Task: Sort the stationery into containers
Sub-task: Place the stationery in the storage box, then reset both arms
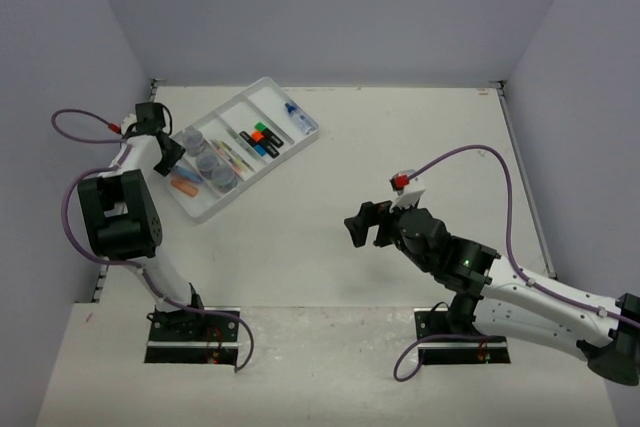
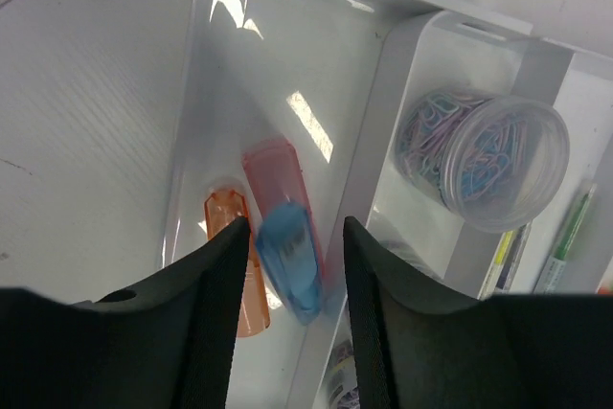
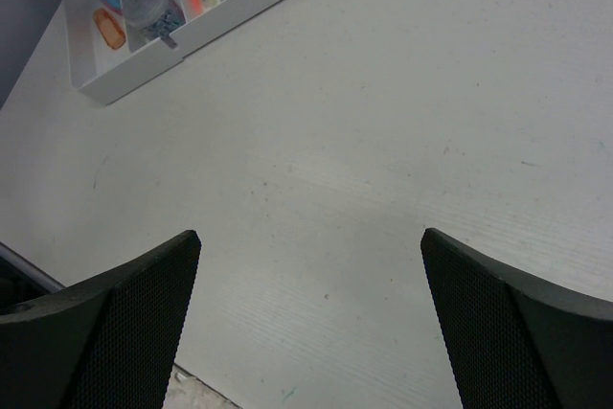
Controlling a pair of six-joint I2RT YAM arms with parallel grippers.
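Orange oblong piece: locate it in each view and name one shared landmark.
Top external: far left, orange oblong piece in the outermost compartment of the white tray.
Left wrist: lower left, on that compartment's floor.
Right wrist: top left corner.
Shared landmark: the white tray.

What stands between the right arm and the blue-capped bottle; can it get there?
Probably yes. The right gripper is open over bare table, the blue-capped bottle lies uncovered in the tray's nearest end compartment, and the left gripper works at the far end.

Glossy white plastic tray (image 2: 388, 83), translucent blue plastic piece (image 2: 292, 256), clear plastic jar (image 2: 488, 155), matt table (image 3: 383, 141)
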